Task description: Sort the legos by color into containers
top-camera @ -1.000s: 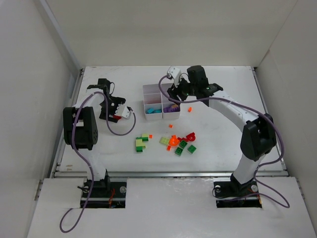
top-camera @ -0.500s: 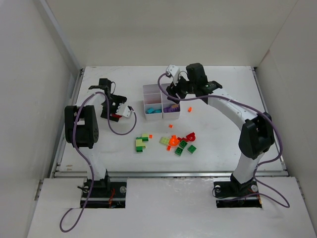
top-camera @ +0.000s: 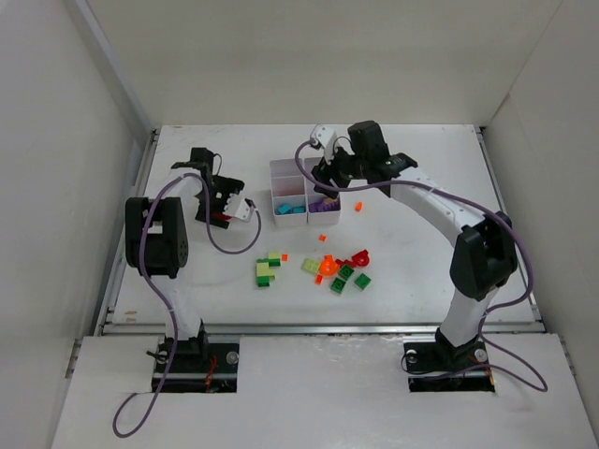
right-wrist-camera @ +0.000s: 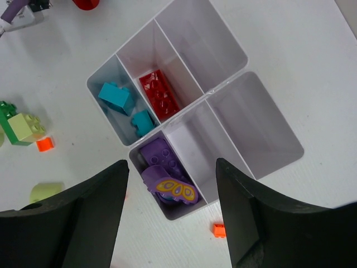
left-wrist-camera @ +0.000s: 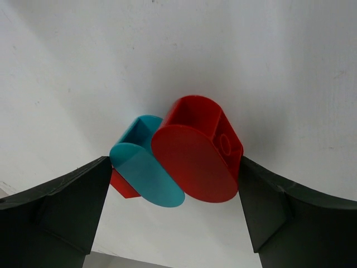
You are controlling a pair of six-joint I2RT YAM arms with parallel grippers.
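Inside left hand (left-wrist-camera: 174, 167), wrist view alone shows red brick (left-wrist-camera: 195, 156) against teal brick (left-wrist-camera: 145, 173); can't tell if pinched. Right hand (right-wrist-camera: 173, 164) spread above containers (right-wrist-camera: 254, 120).

My left gripper (top-camera: 223, 211) stands left of the containers (top-camera: 284, 169), with two rounded bricks (left-wrist-camera: 189, 151) touching each other on the table (top-camera: 421, 271) between its fingers (left-wrist-camera: 56, 206). My right gripper (top-camera: 326, 183) hangs over the containers' right column. Bricks lie in both near compartments and the left column's middle one. The loose legos (top-camera: 329, 269) are scattered in front of the box, towards my bases, with one small brick (top-camera: 357, 206) just right of it.
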